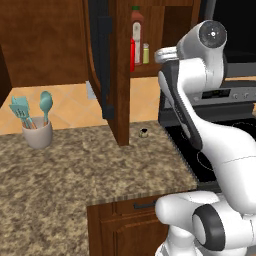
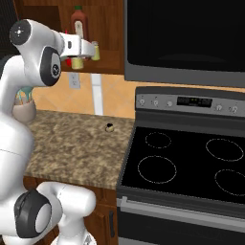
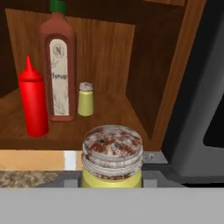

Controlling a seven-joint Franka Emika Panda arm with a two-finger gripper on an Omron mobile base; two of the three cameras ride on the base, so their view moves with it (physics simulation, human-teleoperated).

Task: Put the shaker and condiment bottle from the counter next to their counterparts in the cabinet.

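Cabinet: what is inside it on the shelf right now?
Inside the cabinet: a red condiment bottle, a tall syrup bottle and a slim shaker. The held shaker hides the shelf's front edge.

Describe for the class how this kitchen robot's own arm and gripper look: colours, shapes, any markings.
The arm is built of glossy white, rounded, tube-like segments. Dark grey discs cap its joints, and a dark grey band runs along one link. One joint cap bears a small pale dot. The white gripper is small and blocky. No cables or lettering show.
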